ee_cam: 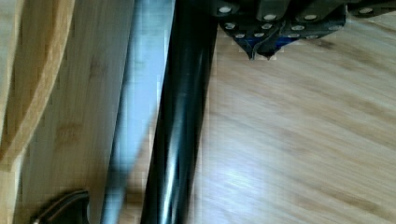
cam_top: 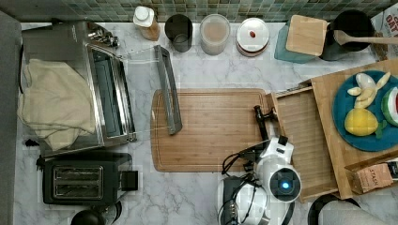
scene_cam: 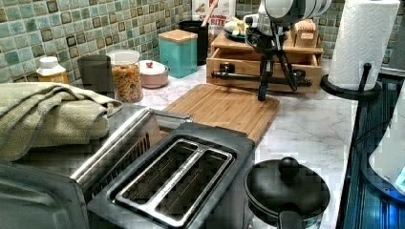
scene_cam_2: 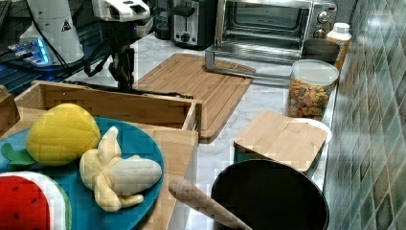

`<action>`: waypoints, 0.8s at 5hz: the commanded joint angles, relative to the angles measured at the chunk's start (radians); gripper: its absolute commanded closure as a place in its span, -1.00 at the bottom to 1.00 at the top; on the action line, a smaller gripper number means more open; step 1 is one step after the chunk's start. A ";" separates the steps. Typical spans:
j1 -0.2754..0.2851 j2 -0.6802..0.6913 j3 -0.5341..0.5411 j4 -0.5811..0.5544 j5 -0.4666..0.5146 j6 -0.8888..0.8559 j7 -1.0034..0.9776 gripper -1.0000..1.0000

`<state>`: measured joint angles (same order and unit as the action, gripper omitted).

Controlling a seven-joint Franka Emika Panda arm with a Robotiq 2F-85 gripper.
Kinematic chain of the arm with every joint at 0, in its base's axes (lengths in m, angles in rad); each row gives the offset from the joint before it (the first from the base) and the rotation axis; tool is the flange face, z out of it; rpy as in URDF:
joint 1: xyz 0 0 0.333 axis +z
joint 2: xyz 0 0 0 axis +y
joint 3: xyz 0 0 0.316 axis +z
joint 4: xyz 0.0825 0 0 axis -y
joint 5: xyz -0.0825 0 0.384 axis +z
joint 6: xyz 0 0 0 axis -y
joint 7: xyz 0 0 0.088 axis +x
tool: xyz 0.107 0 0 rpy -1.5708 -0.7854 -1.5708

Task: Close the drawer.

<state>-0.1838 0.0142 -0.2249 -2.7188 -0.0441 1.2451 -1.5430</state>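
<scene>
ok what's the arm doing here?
The Franka arm's tool is down at the thin black bar handle on the front of the wide shallow light-bamboo drawer. The drawer is pulled well out of its wooden stand, over the marble counter and right up against the flat bamboo cutting board. It isn't closed yet.
</scene>
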 commanded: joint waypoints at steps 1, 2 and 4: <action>-0.114 0.089 -0.121 0.275 0.165 0.008 -0.255 1.00; -0.132 0.111 -0.131 0.314 0.165 0.010 -0.248 1.00; -0.136 0.120 -0.179 0.361 0.114 0.020 -0.230 1.00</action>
<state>-0.2341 0.1481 -0.3081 -2.5410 0.1331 1.2422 -1.7627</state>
